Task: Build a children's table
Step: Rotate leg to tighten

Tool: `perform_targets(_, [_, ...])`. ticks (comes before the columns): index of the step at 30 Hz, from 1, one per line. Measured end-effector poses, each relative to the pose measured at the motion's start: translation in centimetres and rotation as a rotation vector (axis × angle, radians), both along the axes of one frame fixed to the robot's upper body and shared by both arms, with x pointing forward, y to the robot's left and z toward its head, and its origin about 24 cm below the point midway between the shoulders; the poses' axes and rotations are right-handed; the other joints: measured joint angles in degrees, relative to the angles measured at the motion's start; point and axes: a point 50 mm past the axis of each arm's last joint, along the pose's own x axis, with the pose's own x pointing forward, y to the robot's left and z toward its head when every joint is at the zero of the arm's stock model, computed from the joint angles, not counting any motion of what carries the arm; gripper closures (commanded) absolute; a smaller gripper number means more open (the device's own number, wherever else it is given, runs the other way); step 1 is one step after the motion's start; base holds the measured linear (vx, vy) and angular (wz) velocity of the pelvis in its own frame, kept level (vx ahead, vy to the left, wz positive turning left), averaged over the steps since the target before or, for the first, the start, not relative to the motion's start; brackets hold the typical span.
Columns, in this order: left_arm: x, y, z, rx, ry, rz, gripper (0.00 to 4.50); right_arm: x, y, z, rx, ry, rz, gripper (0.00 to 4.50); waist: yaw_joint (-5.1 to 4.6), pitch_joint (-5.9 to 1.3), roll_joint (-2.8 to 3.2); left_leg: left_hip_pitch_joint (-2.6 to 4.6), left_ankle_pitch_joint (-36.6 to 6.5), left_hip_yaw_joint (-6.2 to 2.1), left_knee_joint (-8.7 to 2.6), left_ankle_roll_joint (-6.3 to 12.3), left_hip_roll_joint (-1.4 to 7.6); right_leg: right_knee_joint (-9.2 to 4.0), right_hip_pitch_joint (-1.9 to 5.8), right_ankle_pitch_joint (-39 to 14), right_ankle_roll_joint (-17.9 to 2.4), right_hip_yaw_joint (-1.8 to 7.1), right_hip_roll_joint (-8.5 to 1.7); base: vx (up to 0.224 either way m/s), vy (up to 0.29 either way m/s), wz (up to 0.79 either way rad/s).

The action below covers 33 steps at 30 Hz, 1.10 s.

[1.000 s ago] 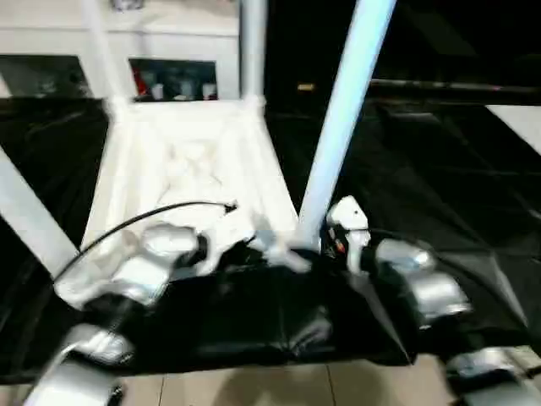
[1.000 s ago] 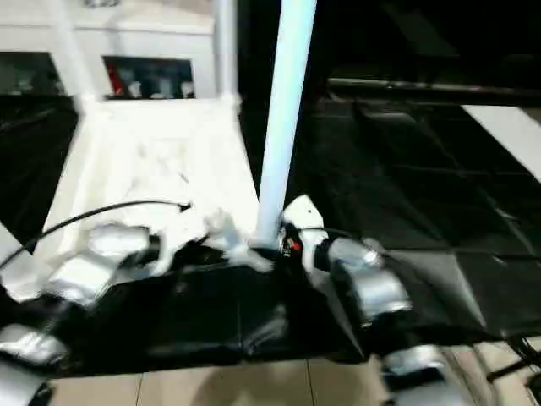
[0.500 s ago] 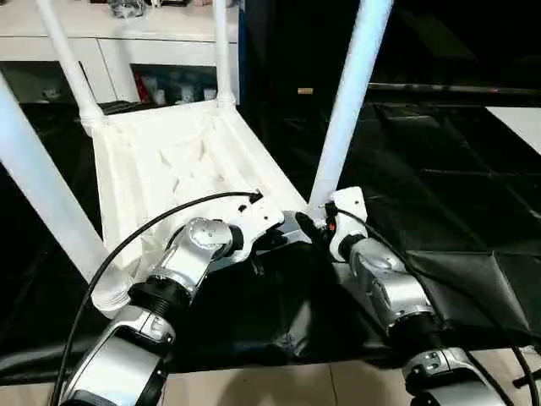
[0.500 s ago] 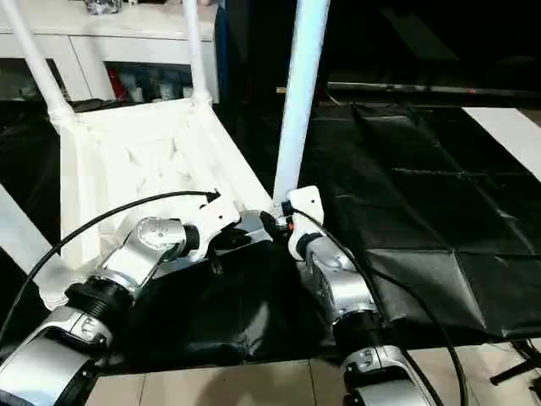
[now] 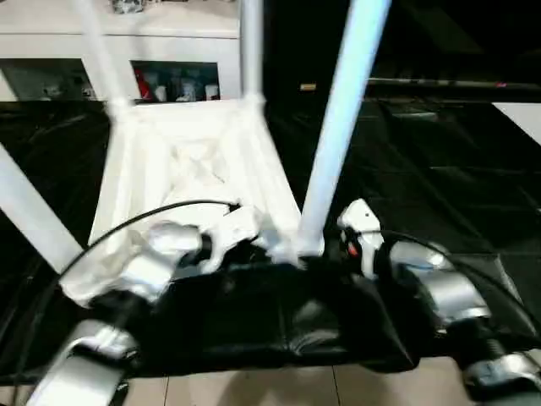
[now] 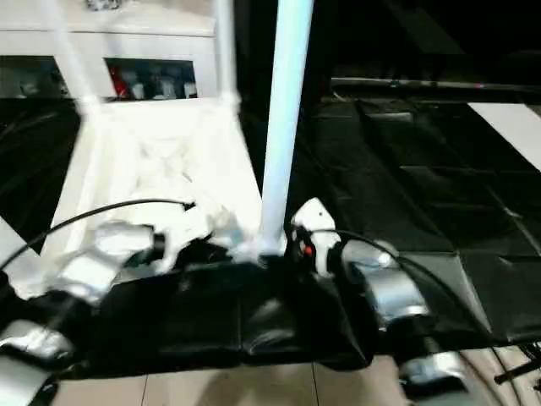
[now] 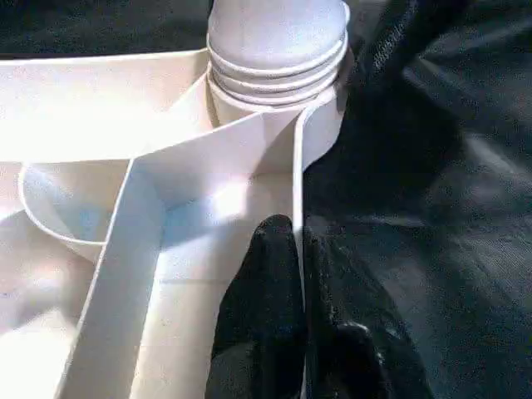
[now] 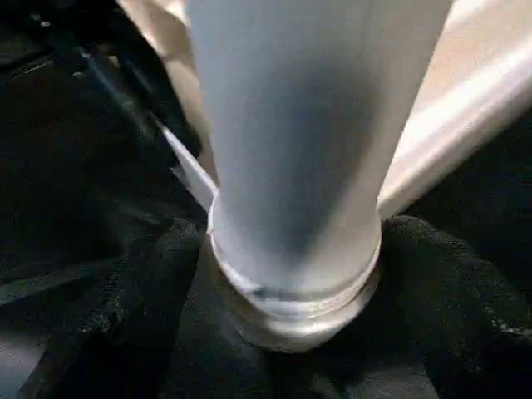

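The children's table (image 5: 194, 161) lies upside down on black cloth, its ribbed underside facing up and its white legs standing in the corner sockets. My left gripper (image 7: 299, 249) is shut on the thin rim wall of the tabletop, just beside the near right socket. My right gripper (image 8: 295, 249) is open and straddles the base of the near right leg (image 5: 338, 127), one black finger (image 8: 141, 291) on each side of the leg's ringed collar. From the head, both grippers meet at that corner, with the left gripper (image 5: 254, 241) beside the right gripper (image 5: 325, 247).
The large table under black cloth (image 5: 439, 169) stretches away to the right, and its front edge drops to tiled floor (image 5: 254, 389). A white cabinet (image 5: 169, 34) stands behind. A black cable (image 5: 144, 216) arcs over my left forearm. The near left leg (image 5: 30, 211) leans close to my left arm.
The children's table has shifted on the black cloth. Both grippers stay at the near right corner. The right jaws have spread wider around the leg.
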Motion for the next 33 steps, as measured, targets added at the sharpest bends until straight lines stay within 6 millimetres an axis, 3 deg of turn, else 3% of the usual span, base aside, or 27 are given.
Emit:
perform_targets(11, [-0.5, 0.6, 0.2, -0.001, 0.025, -0.028, 4.50, -0.3, 0.4, 0.0, 0.008, 0.017, 0.065, 0.70, -0.03, 0.15, -0.16, -0.03, -0.01, 0.03, -0.01, 0.02, 0.00, -0.08, 0.00, 0.01, -0.02, 0.00, 0.00, 0.000, 0.000, 0.00])
perform_targets(12, [-0.5, 0.6, 0.2, -0.001, 0.025, -0.028, 4.50, -0.3, 0.4, 0.0, 0.009, 0.017, 0.065, 0.97, -0.04, 0.15, -0.17, -0.02, -0.01, 0.03, -0.01, 0.02, 0.00, -0.08, 0.00, 0.01, -0.02, -0.01, 0.00, 0.000, 0.000, 0.00])
perform_targets(19, [-0.7, 0.6, 0.2, -0.002, 0.029, -0.034, 4.50, -0.3, 0.7, 0.0, 0.023, 0.014, 0.067, 1.48, 0.03, 0.15, -0.16, -0.02, -0.01, 0.03, -0.01, 0.02, 0.01, -0.08, 0.00, 0.01, -0.02, -0.01, 0.00, 0.000, 0.000, 0.00])
perform_targets(26, [-0.8, 0.6, 0.2, 0.000, 0.035, -0.030, 4.50, -0.4, 0.8, 0.0, 0.028, 0.015, 0.065, 1.76, -0.01, 0.17, -0.19, -0.01, -0.01, 0.03, 0.03, 0.02, 0.01, -0.04, 0.00, 0.01, -0.02, -0.01, 0.00, 0.000, 0.000, 0.00])
perform_targets(29, [-0.6, 0.7, 0.1, 0.000, 0.027, -0.002, 4.50, -0.3, 1.1, -0.4, 0.053, 0.006, 0.013, 1.78, -0.23, 0.16, -0.24, 0.07, -0.01, 0.04, 0.05, 0.02, 0.01, 0.02, 0.06, 0.03, -0.04, 0.01, 0.00, 0.000, 0.000, 0.00])
perform_targets(33, [0.6, -0.7, -0.3, 0.005, -0.013, 0.095, 4.50, 0.6, 1.6, -1.3, 0.076, -0.017, -0.208, 1.78, -0.57, 0.19, -0.30, 0.21, 0.02, 0.02, 0.24, -0.01, 0.01, 0.16, 0.24, 0.02, 0.02, 0.08, 0.00, 0.000, 0.000, 0.00])
